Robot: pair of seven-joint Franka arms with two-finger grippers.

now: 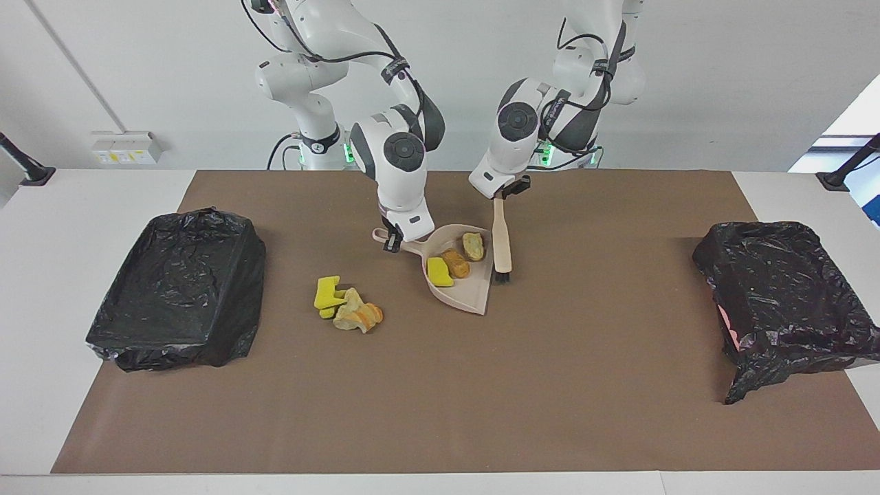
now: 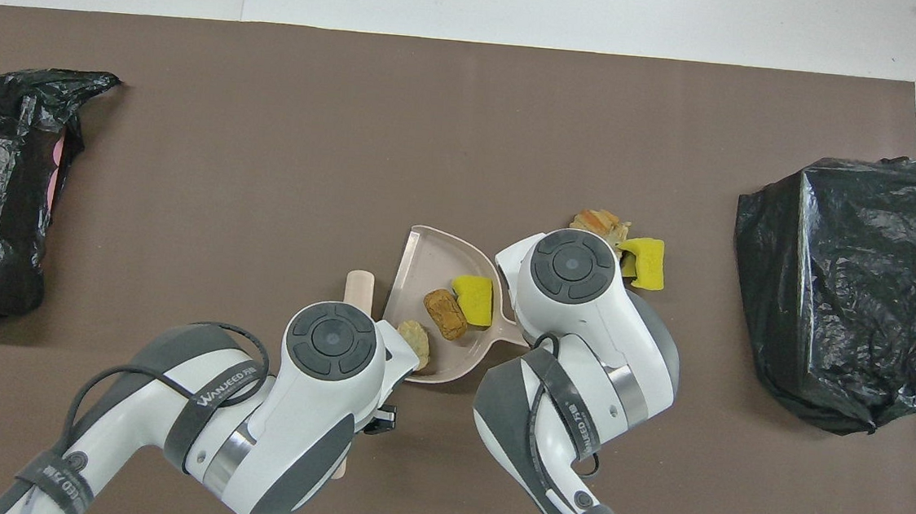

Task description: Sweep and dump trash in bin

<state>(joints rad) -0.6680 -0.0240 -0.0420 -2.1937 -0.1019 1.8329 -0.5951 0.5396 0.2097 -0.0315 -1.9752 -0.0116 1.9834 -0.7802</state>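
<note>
A beige dustpan (image 1: 469, 294) lies on the brown mat and holds three scraps of trash: a yellow sponge chunk (image 1: 438, 271), a tan lump (image 1: 455, 263) and a pale lump (image 1: 473, 245). My right gripper (image 1: 392, 240) is shut on the dustpan's handle. My left gripper (image 1: 505, 194) is shut on the beige brush (image 1: 502, 237), which is held roughly level beside the pan, bristles just above the mat. More trash (image 1: 347, 306), yellow chunks and bread-like lumps, lies in a pile on the mat toward the right arm's end. The pan (image 2: 425, 254) and the pile (image 2: 630, 250) also show in the overhead view.
Two bins lined with black bags stand on the mat's ends, one at the right arm's end (image 1: 179, 289) and one at the left arm's end (image 1: 784, 295). The brown mat (image 1: 440, 399) covers most of the white table.
</note>
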